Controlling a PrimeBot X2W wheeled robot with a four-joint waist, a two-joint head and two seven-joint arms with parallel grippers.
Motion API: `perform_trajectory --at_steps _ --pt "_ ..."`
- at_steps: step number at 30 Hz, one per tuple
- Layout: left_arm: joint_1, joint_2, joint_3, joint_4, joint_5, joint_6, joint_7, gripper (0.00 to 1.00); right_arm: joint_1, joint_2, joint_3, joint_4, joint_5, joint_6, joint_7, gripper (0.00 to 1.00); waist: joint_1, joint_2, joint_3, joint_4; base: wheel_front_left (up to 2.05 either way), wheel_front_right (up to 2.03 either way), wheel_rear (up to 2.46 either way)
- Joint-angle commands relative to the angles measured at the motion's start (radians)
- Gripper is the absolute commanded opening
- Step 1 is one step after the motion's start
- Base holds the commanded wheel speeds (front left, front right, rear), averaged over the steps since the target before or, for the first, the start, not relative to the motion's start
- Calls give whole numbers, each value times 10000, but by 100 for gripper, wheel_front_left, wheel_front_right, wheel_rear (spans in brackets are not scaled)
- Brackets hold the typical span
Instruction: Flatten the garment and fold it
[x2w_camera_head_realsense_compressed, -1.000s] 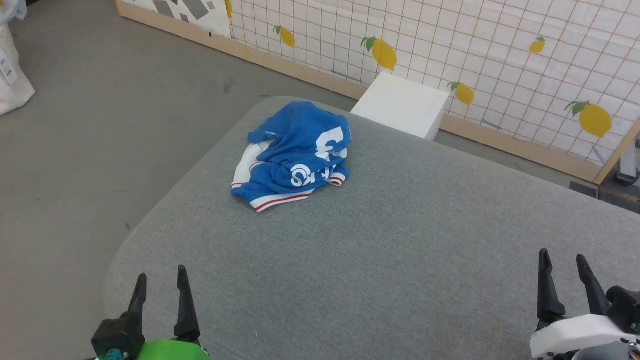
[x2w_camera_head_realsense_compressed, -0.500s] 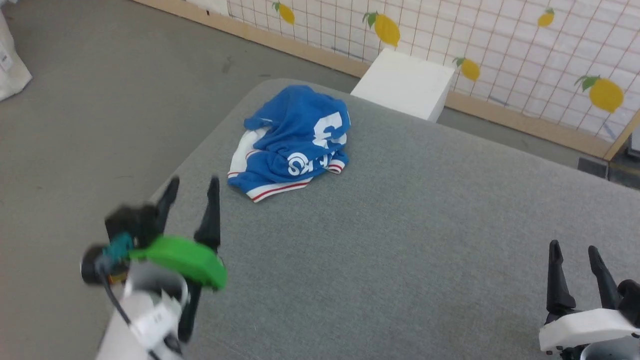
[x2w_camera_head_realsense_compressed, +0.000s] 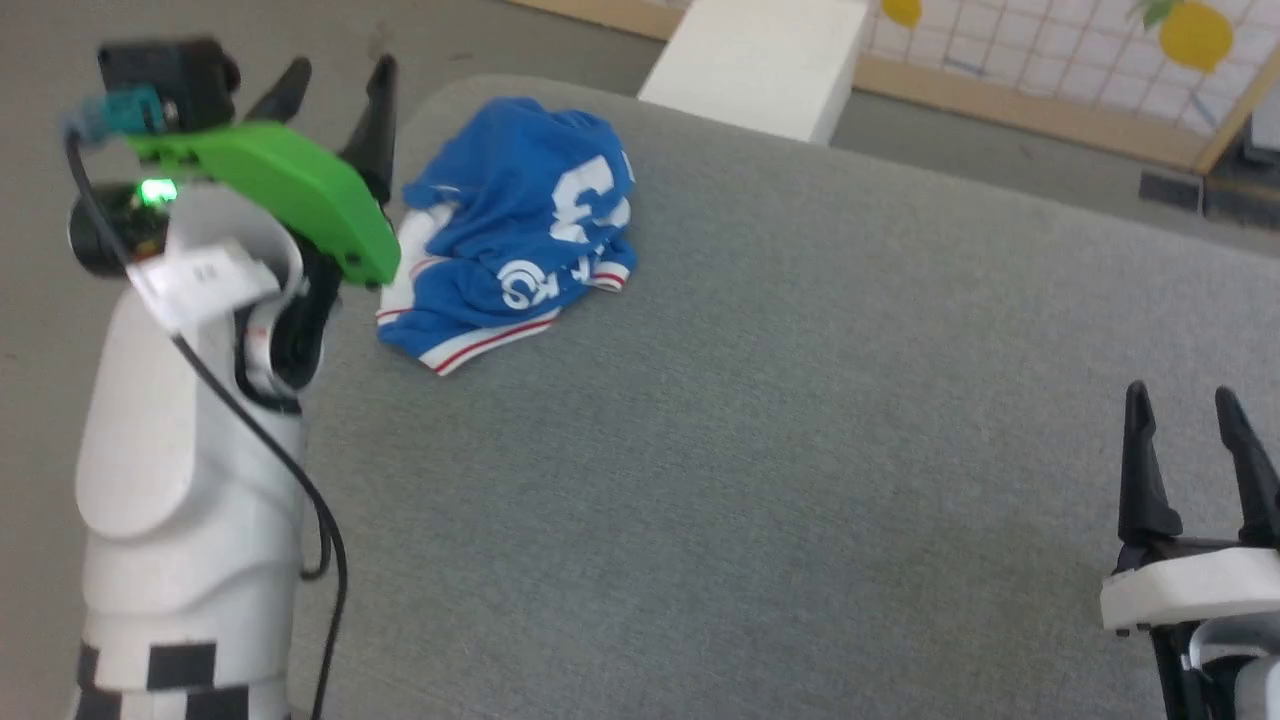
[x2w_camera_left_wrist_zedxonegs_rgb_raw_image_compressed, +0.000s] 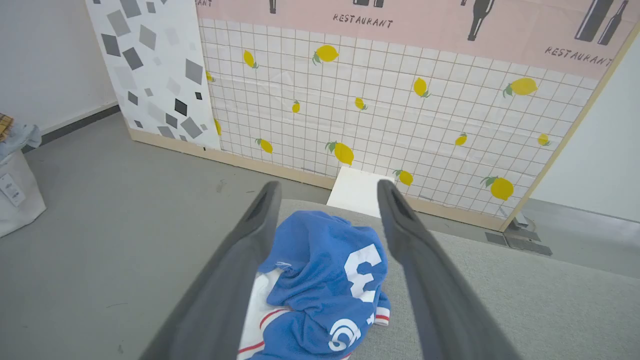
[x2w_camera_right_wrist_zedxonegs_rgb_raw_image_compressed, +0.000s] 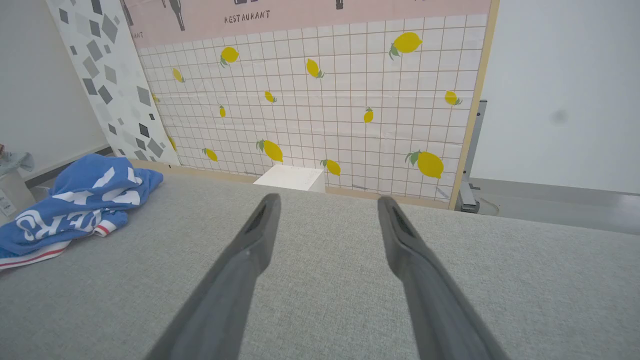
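Observation:
The garment (x2w_camera_head_realsense_compressed: 510, 230) lies crumpled in a heap near the far left corner of the grey padded table (x2w_camera_head_realsense_compressed: 800, 420): royal blue, with white lettering, a white "3" and red-striped white trim. My left gripper (x2w_camera_head_realsense_compressed: 338, 75) hangs open in the air just left of the heap, touching nothing. In the left wrist view the garment (x2w_camera_left_wrist_zedxonegs_rgb_raw_image_compressed: 325, 285) shows between and below the open fingers (x2w_camera_left_wrist_zedxonegs_rgb_raw_image_compressed: 240, 265). My right gripper (x2w_camera_head_realsense_compressed: 1190, 405) stands open low at the table's near right, far from the garment (x2w_camera_right_wrist_zedxonegs_rgb_raw_image_compressed: 75, 205), with nothing between its fingers (x2w_camera_right_wrist_zedxonegs_rgb_raw_image_compressed: 240, 265).
A white box (x2w_camera_head_realsense_compressed: 760, 60) stands on the floor just behind the table's far edge. Behind it rises a lemon-patterned tiled wall panel (x2w_camera_left_wrist_zedxonegs_rgb_raw_image_compressed: 400, 100). Grey floor (x2w_camera_head_realsense_compressed: 40, 300) lies left of the table. A white bag (x2w_camera_left_wrist_zedxonegs_rgb_raw_image_compressed: 15, 195) sits at the far left.
The head camera has tilted down and shifted. My left arm has risen and reached forward to beside the garment, still open. The right gripper has stayed low and open.

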Motion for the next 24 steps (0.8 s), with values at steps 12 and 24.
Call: perform_trajectory --at_steps 12,24 --pt "-2309 940 113 1445 -129 442 2601 100 -636 -3 204 -2173 -457 -15 750 100 0 0 2550 -1711 0 0 0" --pt "-2563 1123 184 2441 -329 872 3762 100 -1012 -3 496 -3414 -732 -15 1126 100 0 0 3917 -2274 0 0 0"
